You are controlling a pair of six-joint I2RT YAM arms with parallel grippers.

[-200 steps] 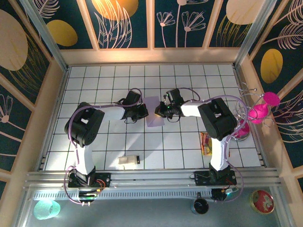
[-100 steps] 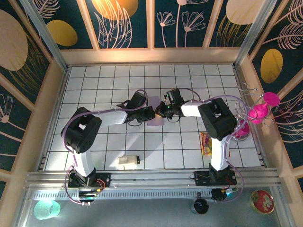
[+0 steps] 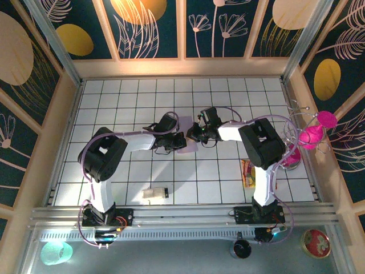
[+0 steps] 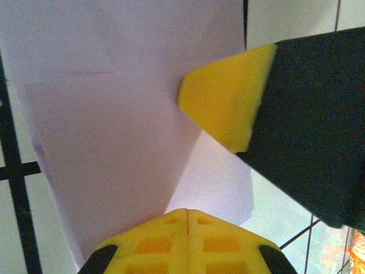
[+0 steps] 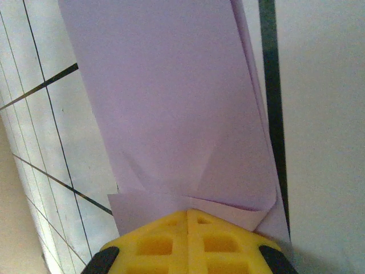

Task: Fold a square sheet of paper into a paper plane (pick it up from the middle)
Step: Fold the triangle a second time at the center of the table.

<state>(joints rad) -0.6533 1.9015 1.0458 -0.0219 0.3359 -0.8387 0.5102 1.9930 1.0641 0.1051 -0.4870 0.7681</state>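
Since a second ago the left tool (image 3: 178, 141) has slid right over the lilac paper (image 4: 114, 148), so far less of the sheet shows from above; the right tool (image 3: 195, 134) has kept its place.

Near the arm bases, a small white block with a black end (image 3: 154, 194) lies on the counter (image 3: 228, 103), and a red-yellow snack packet (image 3: 247, 173) lies beside the right arm. Farther in, at mid-counter, the two tools meet almost tip to tip over the paper, which lies flat on the white grid tiles.

From the left wrist, that tool's yellow fingertips (image 4: 154, 242) are closed flush together and the paper runs under them. The sheet is thin, pale and folded into overlapping layers: a darker flap with a slanting edge on top and a lighter layer beneath. Beyond, the right tool's yellow tip touches the flap's right edge.

From the right wrist, its fingertips (image 5: 159, 242) are also closed together at the paper's near end, where one corner curls slightly. Whether either tool pinches a layer or only presses on it, I cannot tell. The paper stretches away as a long narrow band, with two faint diagonal creases near the tips.
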